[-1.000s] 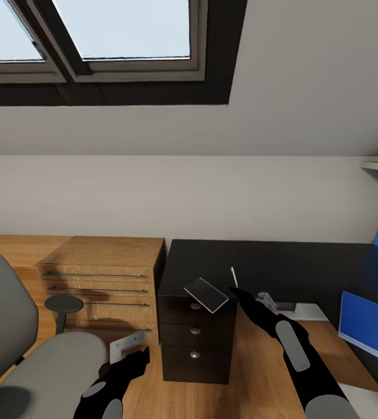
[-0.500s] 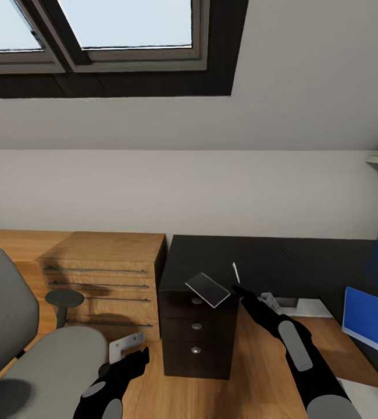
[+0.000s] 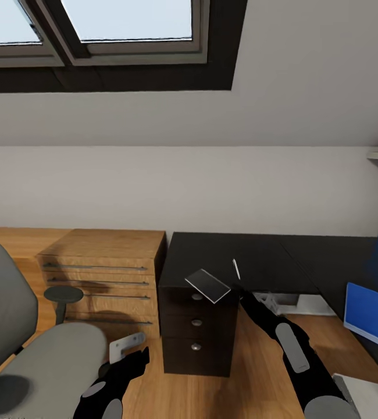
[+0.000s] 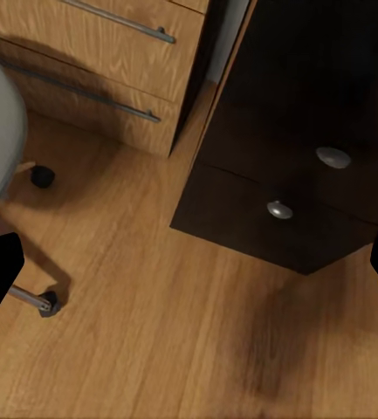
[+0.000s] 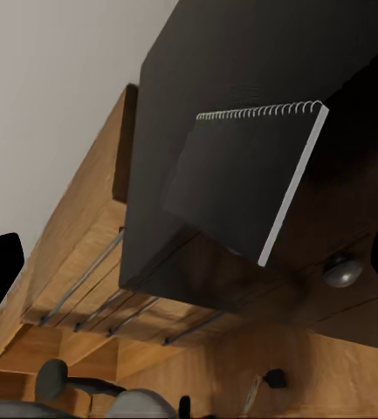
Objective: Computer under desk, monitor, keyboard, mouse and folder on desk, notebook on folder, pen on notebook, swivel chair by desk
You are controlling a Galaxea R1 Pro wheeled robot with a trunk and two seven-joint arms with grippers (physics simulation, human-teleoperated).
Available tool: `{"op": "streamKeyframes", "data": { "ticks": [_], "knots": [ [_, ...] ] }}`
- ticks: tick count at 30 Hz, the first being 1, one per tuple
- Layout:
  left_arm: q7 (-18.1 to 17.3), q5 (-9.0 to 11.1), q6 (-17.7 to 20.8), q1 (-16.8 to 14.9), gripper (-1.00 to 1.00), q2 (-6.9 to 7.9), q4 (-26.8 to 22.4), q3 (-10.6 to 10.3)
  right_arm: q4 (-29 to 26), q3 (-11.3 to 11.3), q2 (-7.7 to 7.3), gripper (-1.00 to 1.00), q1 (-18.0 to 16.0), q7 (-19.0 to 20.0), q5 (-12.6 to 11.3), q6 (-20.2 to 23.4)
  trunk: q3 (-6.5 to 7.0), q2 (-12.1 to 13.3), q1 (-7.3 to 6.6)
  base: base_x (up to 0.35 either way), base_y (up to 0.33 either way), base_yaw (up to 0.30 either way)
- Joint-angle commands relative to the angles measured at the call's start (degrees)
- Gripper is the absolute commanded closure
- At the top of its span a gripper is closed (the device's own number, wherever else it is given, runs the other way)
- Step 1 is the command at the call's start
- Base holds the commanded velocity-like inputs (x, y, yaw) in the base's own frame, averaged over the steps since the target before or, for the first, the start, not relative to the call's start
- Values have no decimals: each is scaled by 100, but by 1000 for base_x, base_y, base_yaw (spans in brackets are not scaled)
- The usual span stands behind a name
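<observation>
A bedroom workspace under a sloped ceiling and a skylight [image 3: 125,29]: the black-topped counter [image 3: 259,259] runs along the white wall, its three-drawer unit [image 3: 196,331] with round silver knobs standing on the wood floor [image 3: 253,372] at the counter's left end. Just beside that unit, to the left, stands a low light-wood cabinet [image 3: 104,273].

The notebook [image 3: 207,286] lies at the counter's front left corner, over the drawer unit, one corner jutting past the front edge; the right wrist view shows its spiral binding and pale edge [image 5: 258,179]. The pen [image 3: 235,269], a thin pale stick, lies on the counter just beside the notebook, toward the right. The right gripper [image 3: 239,291] reaches up to the counter's front edge near both; how its jaws stand cannot be told, though their dark tips sit wide apart at the margins of the wrist view.

The swivel chair [image 3: 43,355], grey and padded with a black armrest [image 3: 63,294], stands on the floor in front of the cabinet, well apart from the counter's right stretch. The left gripper [image 3: 132,362] hangs low beside the seat, above the floor; whether its jaws are apart cannot be told.

At the far right, a bright blue flat panel [image 3: 372,320] stands along the counter's right-hand wing.
</observation>
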Motion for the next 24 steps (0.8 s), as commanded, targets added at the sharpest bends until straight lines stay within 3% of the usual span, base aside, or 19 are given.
{"op": "streamKeyframes", "data": {
  "ticks": [1, 6, 12, 15, 24],
  "knots": [
    [54, 57, 5, -2, -100, 0, -8, -9, 206, 5, 11, -100, -6, 20, -9, 27, -23, -45, 23, 0, 0, 0],
    [53, 53, 5, -2, -100, 0, -8, -14, 728, 65, 11, -100, -3, 31, -37, -36, -113, -245, 133, 0, 0, 0],
    [50, 53, 5, -2, -100, 0, -8, -17, 848, 59, 9, -100, -3, 54, -64, -44, -221, -486, 264, 0, 0, 0],
    [52, 53, 5, -2, -100, -9, -8, -52, 1186, 65, 8, -100, -6, 83, -51, -69, -275, -606, 330, 0, 0, 0],
    [53, 53, 5, -2, -100, -10, -8, -74, 1494, 128, -10, -100, -12, 105, 10, -535, -436, -967, 528, 0, 0, 0]
  ]
}}
